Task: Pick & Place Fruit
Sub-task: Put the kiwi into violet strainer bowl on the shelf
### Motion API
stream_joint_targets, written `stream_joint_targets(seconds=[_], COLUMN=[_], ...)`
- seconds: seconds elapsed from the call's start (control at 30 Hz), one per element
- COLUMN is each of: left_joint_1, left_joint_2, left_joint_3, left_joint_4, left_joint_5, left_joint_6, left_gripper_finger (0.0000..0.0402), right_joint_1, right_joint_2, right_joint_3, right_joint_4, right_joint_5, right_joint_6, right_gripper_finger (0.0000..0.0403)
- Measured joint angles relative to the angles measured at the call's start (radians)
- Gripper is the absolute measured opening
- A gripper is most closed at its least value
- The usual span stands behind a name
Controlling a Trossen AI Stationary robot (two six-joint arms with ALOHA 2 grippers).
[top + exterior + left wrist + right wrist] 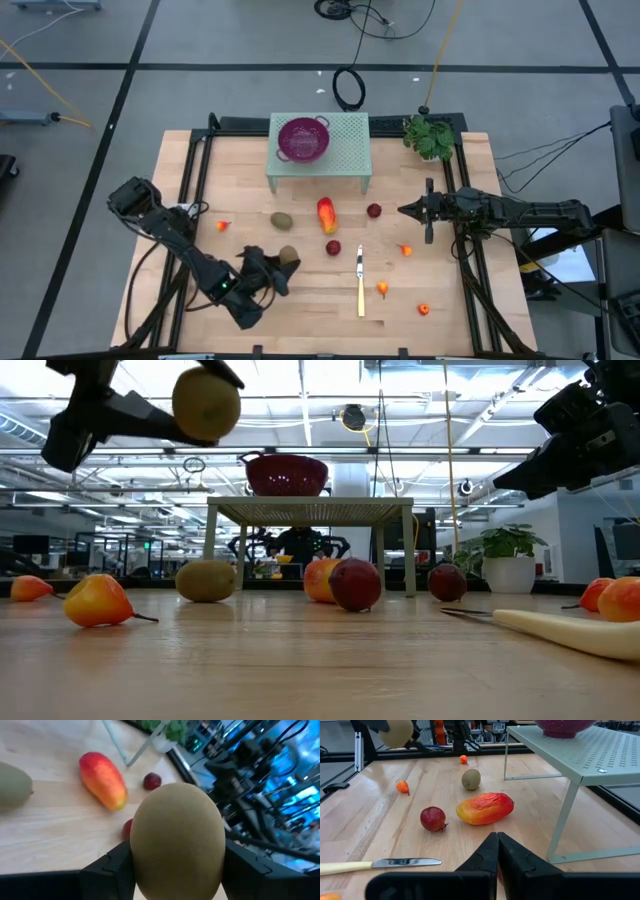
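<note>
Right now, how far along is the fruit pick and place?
Nothing looks placed yet; the purple colander on the green rack shows no fruit. In hand: the left claw holds one brown-green oval lifted off the table. Left: the other oval, the red-orange oblong, two dark red balls and the small orange pieces. The right claw waits shut.

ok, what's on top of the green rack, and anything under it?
Only the purple colander sits on the green rack. From the low view, nothing lies on the table beneath it. The colander's inside looks empty from above.
</note>
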Motion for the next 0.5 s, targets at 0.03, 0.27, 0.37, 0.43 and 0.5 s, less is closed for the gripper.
stream_joint_targets(seconds=[0.03, 0.27, 0.37, 0.43, 0.5], left_joint_1=[-0.002, 0.024, 0.061, 0.092, 0.124], left_joint_2=[0.0, -0.001, -0.001, -0.001, -0.001], left_joint_3=[0.0, 0.0, 0.0, 0.0, 0.0], left_joint_4=[0.012, 0.046, 0.046, 0.046, 0.053], left_joint_5=[-0.006, 0.103, 0.251, 0.348, 0.428], left_joint_6=[-0.001, -0.121, -0.162, -0.171, -0.156], left_gripper_finger=[0.0216, 0.0209, 0.0216, 0.0215, 0.021], right_joint_1=[0.0, 0.0, 0.0, 0.0, 0.0], right_joint_2=[0.0, 0.0, 0.0, 0.0, 0.0], right_joint_3=[0.0, 0.0, 0.0, 0.0, 0.0], right_joint_4=[0.0, 0.0, 0.0, 0.0, 0.0], right_joint_5=[0.0, 0.0, 0.0, 0.0, 0.0], right_joint_6=[0.0, 0.0, 0.0, 0.0, 0.0], right_gripper_finger=[0.0004, 0.0004, 0.0004, 0.0004, 0.0004])
